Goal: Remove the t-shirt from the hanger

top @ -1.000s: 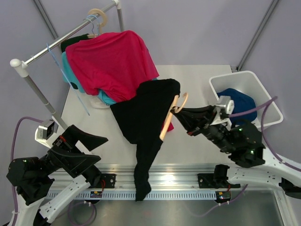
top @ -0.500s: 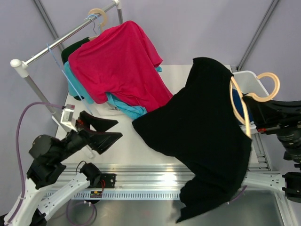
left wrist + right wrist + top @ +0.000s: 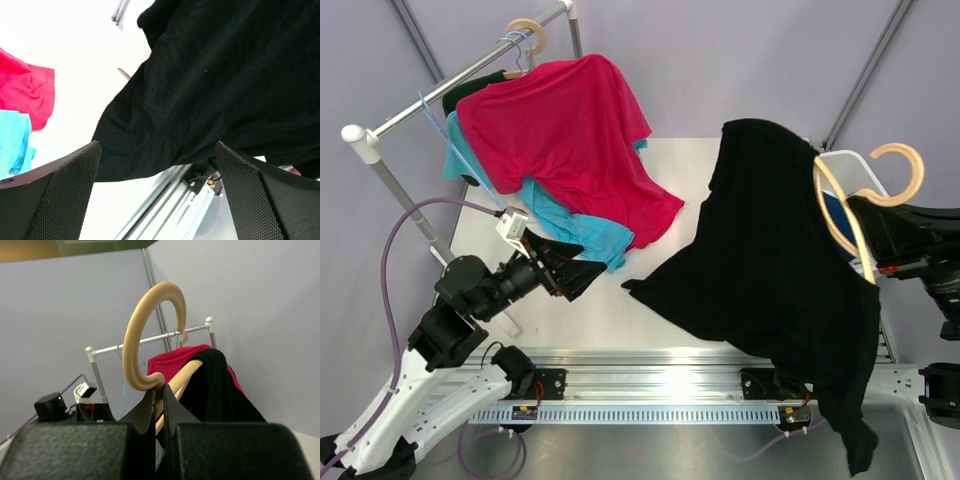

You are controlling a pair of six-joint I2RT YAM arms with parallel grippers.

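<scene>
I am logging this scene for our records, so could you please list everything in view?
black t-shirt: 1, black, hanging from the wooden hanger, right side
wooden hanger: 1, light wood, held up at right
spare hanger: 1, light wood, on the rail
clothes rail: 1, silver, far left
red t-shirt: 1, red, draped on the rail
turquoise garment: 1, turquoise, under the red one
dark green garment: 1, dark green, behind the red one
bin: 1, white, far right, mostly hidden
table: 1, white
left gripper: open, empty
right gripper: shut on the hanger's neck
</scene>
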